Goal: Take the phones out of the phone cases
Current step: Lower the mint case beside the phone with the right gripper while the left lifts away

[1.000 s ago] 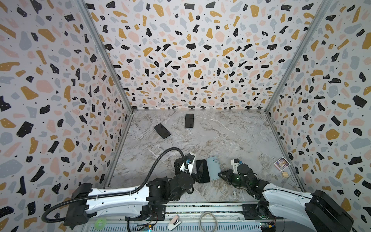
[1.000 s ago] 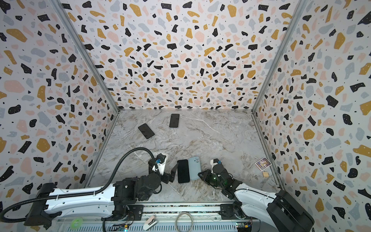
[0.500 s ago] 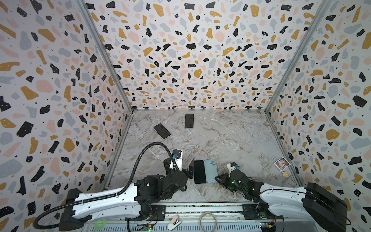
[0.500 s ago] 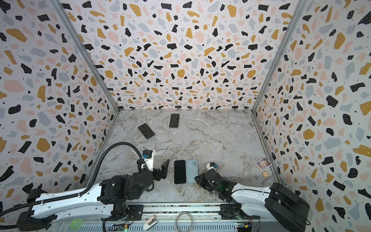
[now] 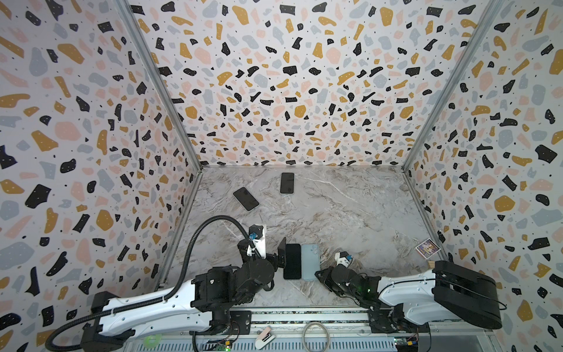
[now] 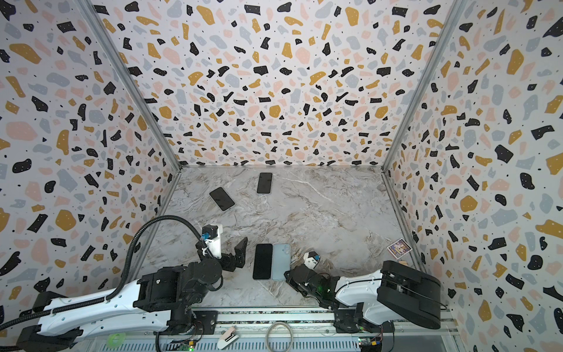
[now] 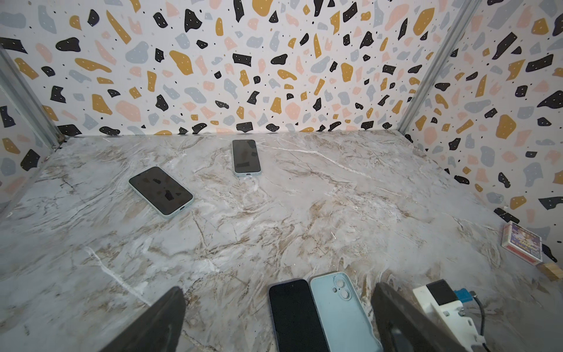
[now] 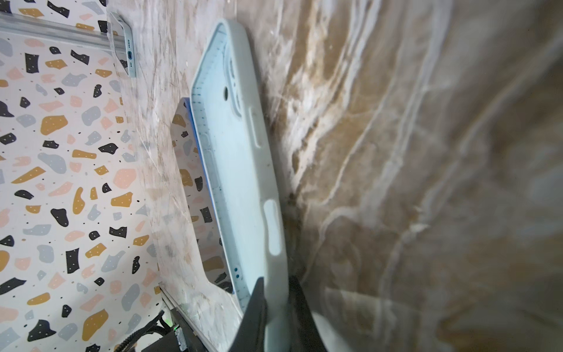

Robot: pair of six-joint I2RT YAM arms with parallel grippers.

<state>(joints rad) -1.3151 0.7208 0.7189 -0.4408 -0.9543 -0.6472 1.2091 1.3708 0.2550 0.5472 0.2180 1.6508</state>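
R wrist cam alone shows right gripper (image 8: 276,292) pinching case (image 8: 243,167) rim; left gripper (image 7: 277,288) wide, empty.

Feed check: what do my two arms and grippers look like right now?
Both arms have white shells with black joints: left arm, right arm. A black corrugated hose loops over the left one. Each wrist carries a white camera mount with a blue plug. The left gripper and right gripper have flat dark fingers.
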